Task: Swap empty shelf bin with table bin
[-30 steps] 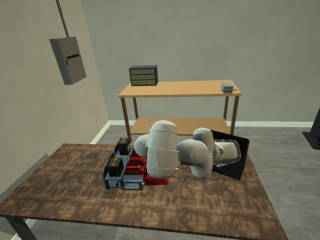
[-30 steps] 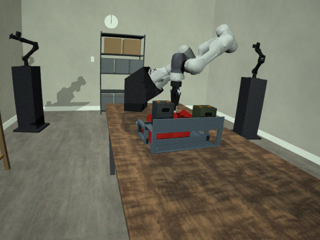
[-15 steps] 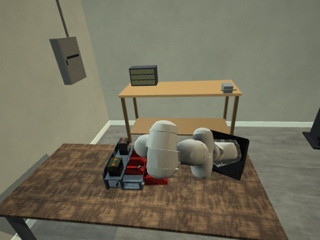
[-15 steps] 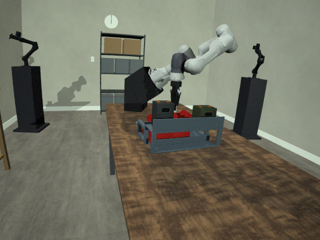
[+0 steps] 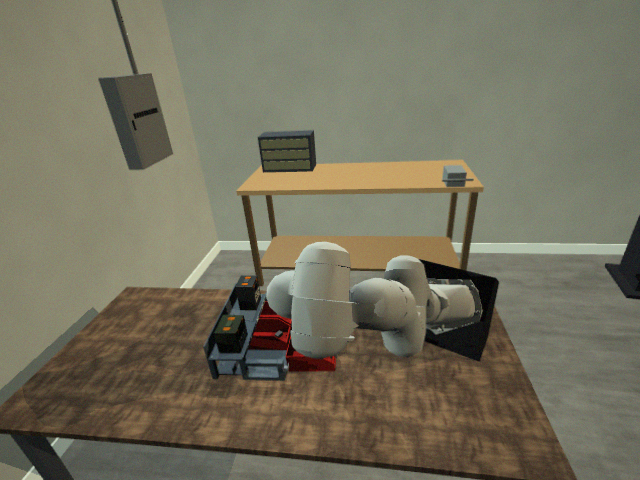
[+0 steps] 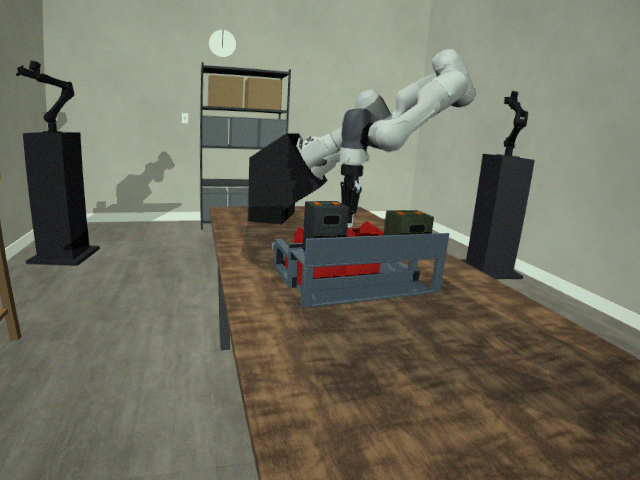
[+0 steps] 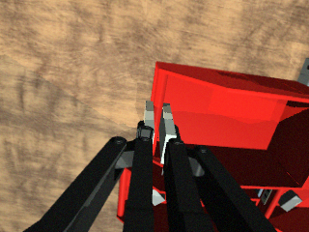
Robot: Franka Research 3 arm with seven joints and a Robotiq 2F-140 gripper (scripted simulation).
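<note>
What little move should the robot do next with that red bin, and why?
Probably open the gripper and let go. The gripper is shut on the side wall of the red bin, which looks empty and appears to rest on the table. It is already out in front of the grey shelf and needs no more height.
</note>
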